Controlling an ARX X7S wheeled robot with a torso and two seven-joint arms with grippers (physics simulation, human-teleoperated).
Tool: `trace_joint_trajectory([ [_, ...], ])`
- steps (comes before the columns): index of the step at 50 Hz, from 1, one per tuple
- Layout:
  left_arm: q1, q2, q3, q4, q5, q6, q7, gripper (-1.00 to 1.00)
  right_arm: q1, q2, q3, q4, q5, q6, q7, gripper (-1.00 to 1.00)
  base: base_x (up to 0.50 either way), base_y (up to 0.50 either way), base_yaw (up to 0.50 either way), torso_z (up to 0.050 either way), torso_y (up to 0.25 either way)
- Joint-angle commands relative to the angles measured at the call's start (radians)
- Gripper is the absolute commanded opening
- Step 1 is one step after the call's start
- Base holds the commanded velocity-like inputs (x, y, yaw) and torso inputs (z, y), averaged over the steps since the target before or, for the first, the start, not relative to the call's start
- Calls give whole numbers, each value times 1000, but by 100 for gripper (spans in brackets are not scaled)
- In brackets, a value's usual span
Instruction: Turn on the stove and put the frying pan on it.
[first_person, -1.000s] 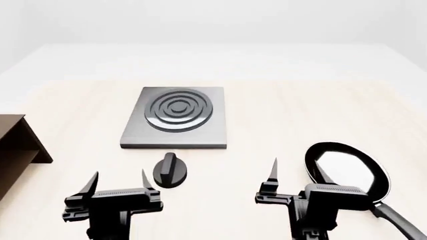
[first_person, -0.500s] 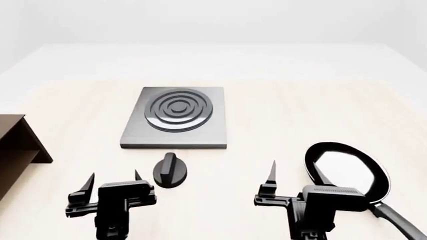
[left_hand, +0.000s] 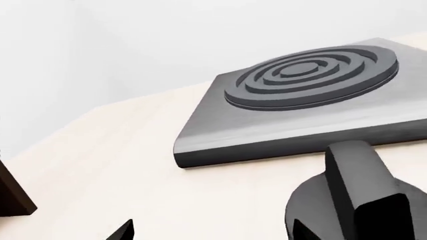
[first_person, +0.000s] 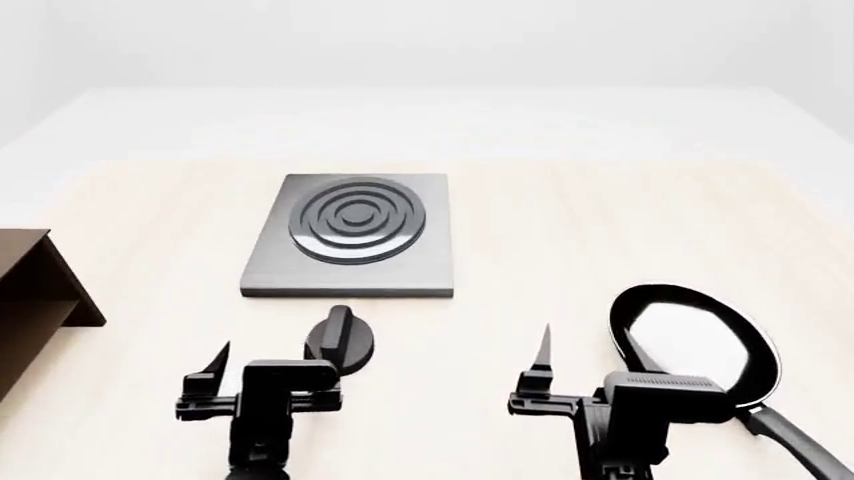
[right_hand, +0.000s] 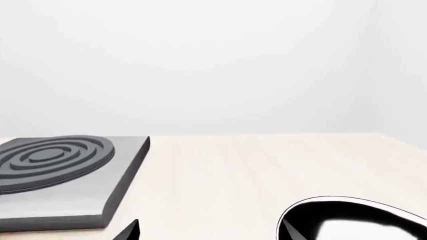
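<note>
The small round black knob (first_person: 339, 340) is sitting at lower centre of the head view, just below the flat dark-grey metal stove slab (first_person: 352, 236). The left gripper (first_person: 274, 366) is hovering beside it, fingers spread and empty. The knob looks rigid, best pinched across its raised ridge. The round black frying pan (first_person: 694, 345) is lying at lower right; the right gripper (first_person: 594, 360) is hanging spread at its rim.

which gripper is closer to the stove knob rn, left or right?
Left. The left gripper is open just short of the knob, which is at lower right of the left wrist view beside one fingertip. The right gripper is open well off to the knob's right, by the frying pan.
</note>
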Motion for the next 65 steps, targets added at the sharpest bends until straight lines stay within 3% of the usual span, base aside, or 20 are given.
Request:
trace_joint_trajectory([
  [1, -17, 24, 40, -32, 21, 15, 43, 100, -12, -7, 5, 36, 0, -29, -25, 100, 0, 0, 0, 0, 0],
  [24, 7, 33, 116, 66, -2, -34, 85, 100, -13, 7, -3, 45, 11, -38, -9, 100, 0, 0, 0, 0, 0],
  [35, 114, 0, 131, 394, -32, -179, 120, 100, -9, 10, -8, 50, 12, -35, 4, 100, 0, 0, 0, 0, 0],
  [47, 206, -50, 67, 710, -113, -350, 131, 100, -3, 18, -12, 41, 16, -18, 15, 100, 0, 0, 0, 0, 0],
  [59, 236, -86, 31, 807, -125, -410, 114, 100, 28, 72, -7, -88, -8, 127, 47, 100, 0, 0, 0, 0, 0],
  [65, 241, -101, 6, 818, -129, -412, 102, 100, 58, 141, 9, -226, 85, 314, -17, 100, 0, 0, 0, 0, 0],
])
